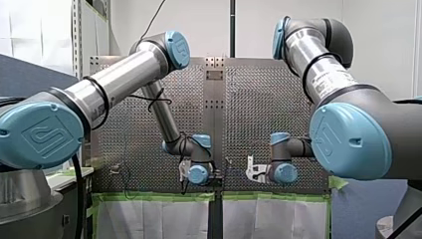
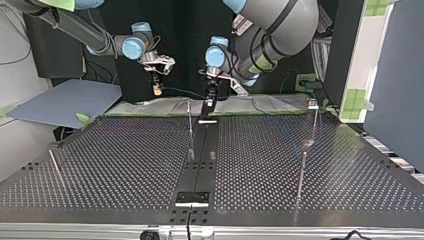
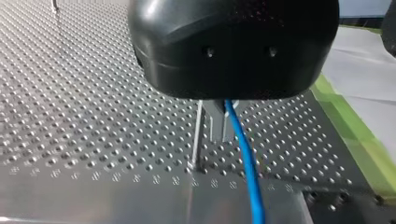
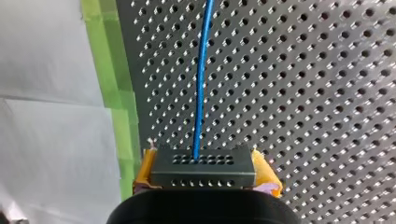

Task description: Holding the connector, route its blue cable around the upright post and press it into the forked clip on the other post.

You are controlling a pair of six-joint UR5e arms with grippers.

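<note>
Cable, one blue strand, leaves the single grey connector, gripped tight between our right hand's two yellow pads, and crosses to our left hand, whose opening we cannot tell. One thin post stands just beside the cable, by the counter's edge, far in the top view.

One connector, one blue cable, two arms, four posts.

Bright, even light from above falls on the perforated table, whose bare metal in the top view shows pale glare along its middle and near edge, while the space behind its far edge lies dim, shadows faint.
</note>
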